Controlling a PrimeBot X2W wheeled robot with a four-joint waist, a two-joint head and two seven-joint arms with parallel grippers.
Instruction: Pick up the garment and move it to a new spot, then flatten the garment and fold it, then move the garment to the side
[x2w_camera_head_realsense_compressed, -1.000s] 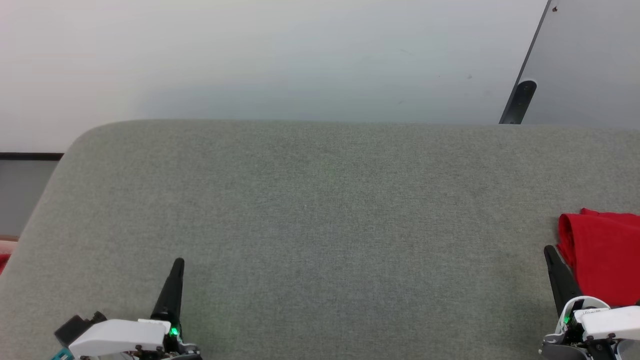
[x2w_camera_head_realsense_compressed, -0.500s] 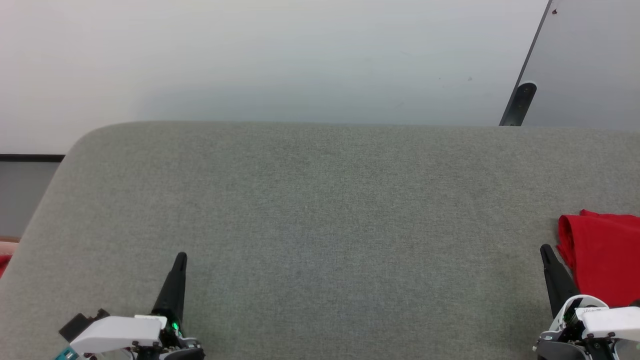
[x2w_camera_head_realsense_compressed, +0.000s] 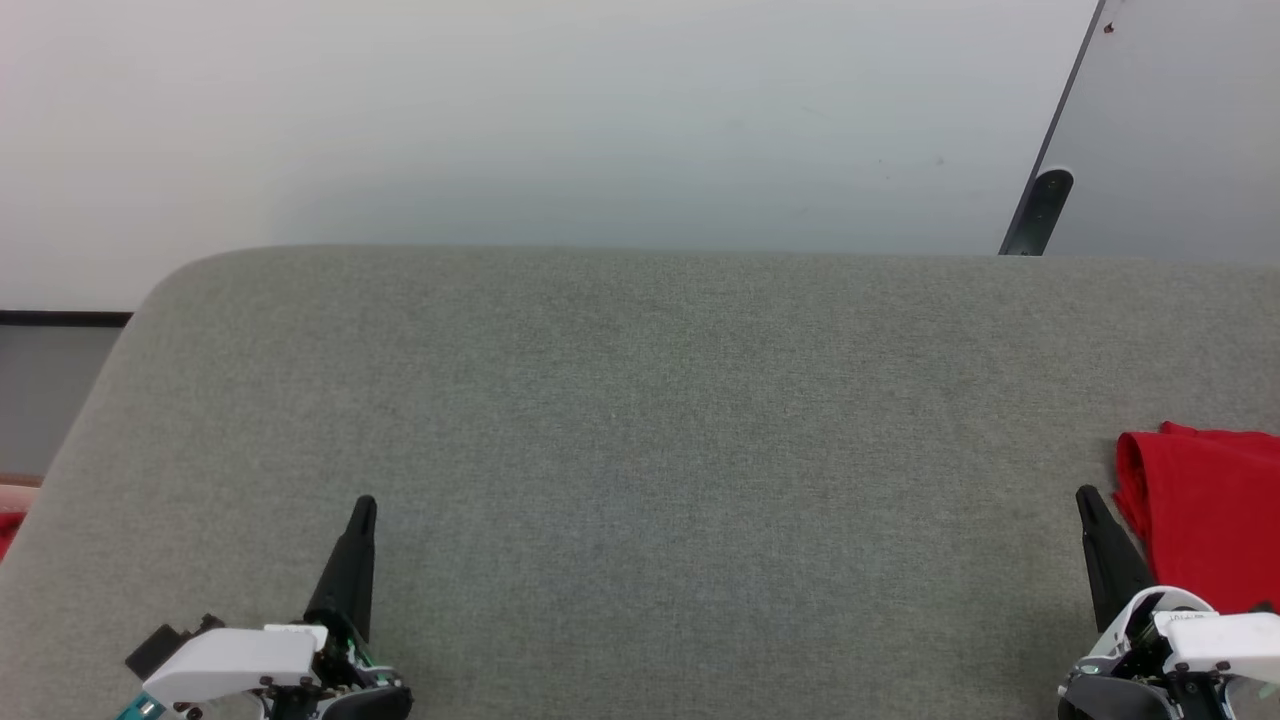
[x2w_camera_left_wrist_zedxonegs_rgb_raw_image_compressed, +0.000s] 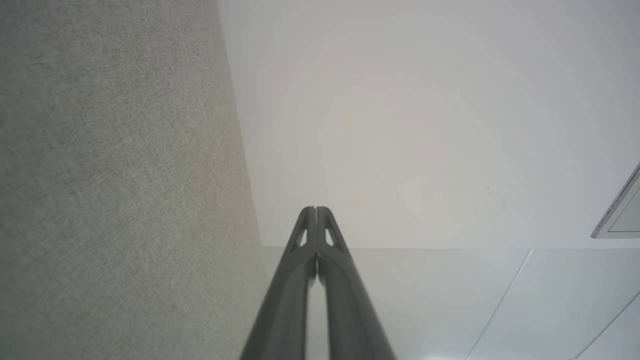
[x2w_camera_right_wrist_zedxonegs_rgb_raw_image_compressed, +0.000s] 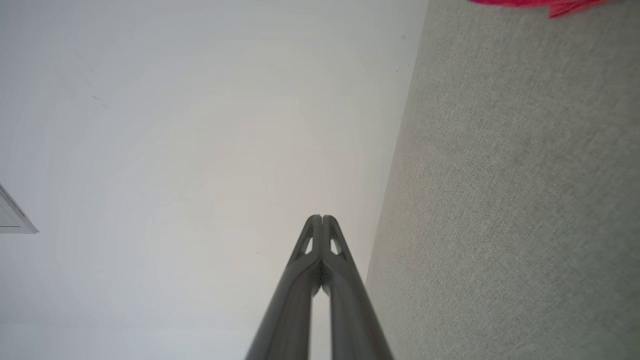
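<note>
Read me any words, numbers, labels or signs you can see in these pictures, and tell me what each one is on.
No text here can be read.
Small print on the white body of the right gripper: too small and blurred to read.
garment: the part in view is plain red, with no number or lettering showing.

Upholstered top (x2w_camera_head_realsense_compressed: 640, 420): grey woven cloth, coarse, matt.
Garment (x2w_camera_head_realsense_compressed: 1210, 510): red soft cloth, matt.
Left gripper (x2w_camera_left_wrist_zedxonegs_rgb_raw_image_compressed: 316, 210), right gripper (x2w_camera_right_wrist_zedxonegs_rgb_raw_image_compressed: 322, 218): smooth dark plastic, faint sheen.
Wall (x2w_camera_head_realsense_compressed: 500, 120): smooth, matt.
</note>
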